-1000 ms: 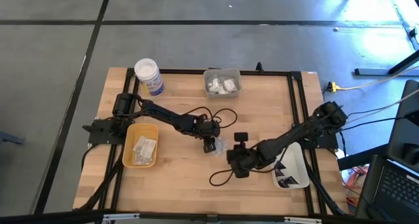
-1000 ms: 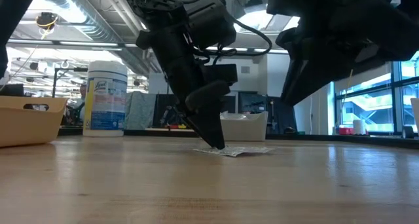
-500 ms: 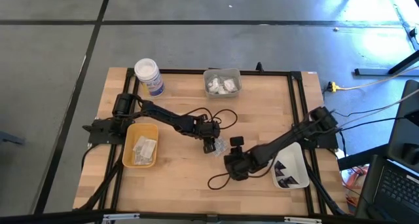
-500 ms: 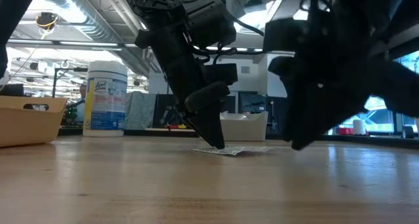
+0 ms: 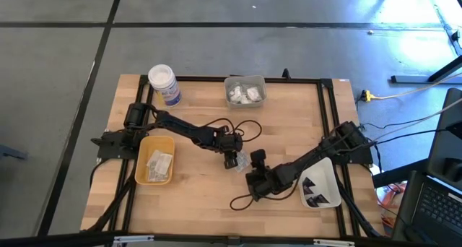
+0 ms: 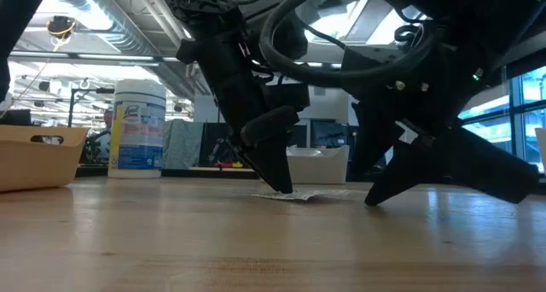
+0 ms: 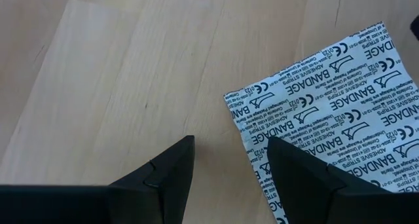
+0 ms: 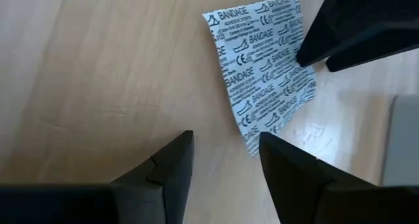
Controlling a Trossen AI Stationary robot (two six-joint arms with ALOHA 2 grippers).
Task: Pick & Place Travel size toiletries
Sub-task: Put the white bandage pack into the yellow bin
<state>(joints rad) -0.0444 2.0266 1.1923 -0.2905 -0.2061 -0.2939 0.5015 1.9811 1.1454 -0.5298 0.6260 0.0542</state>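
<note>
- The bandage packet (image 7: pixel 334 112), a flat white square printed all over with small dark lettering, lies flat on the bare wood of the table (image 5: pixel 289 131) near its middle, held by neither hand.
- The left hand (image 7: pixel 226 162) stands tip-down right at the packet. One finger lies over the packet's near edge and the other rests on bare wood just beside it, so the hand is released and straddles that edge without pinching it.
- The right hand (image 8: pixel 222 162) hangs low just beside the packet on its other side, fingers spread and empty, with only wood between them. The left hand's dark finger shows at the packet's far corner in the right wrist view.
- Against the earlier frames, the right arm has slid in toward the packet and dropped nearly to the wood, and its fingers have spread apart. The left hand and the packet have not moved.
- Outward from there, the yellow tray (image 5: pixel 154 160) by the left arm's base already holds several pale packets. The white tray (image 5: pixel 321 185) under the right arm holds a few small dark pieces.
- The clear tray (image 5: pixel 245 92) at the table's far edge still holds white lumpy packets, so I judge the sorting partly done.
- The big white jar (image 5: pixel 163 84) stands apart at the far left corner.
</note>
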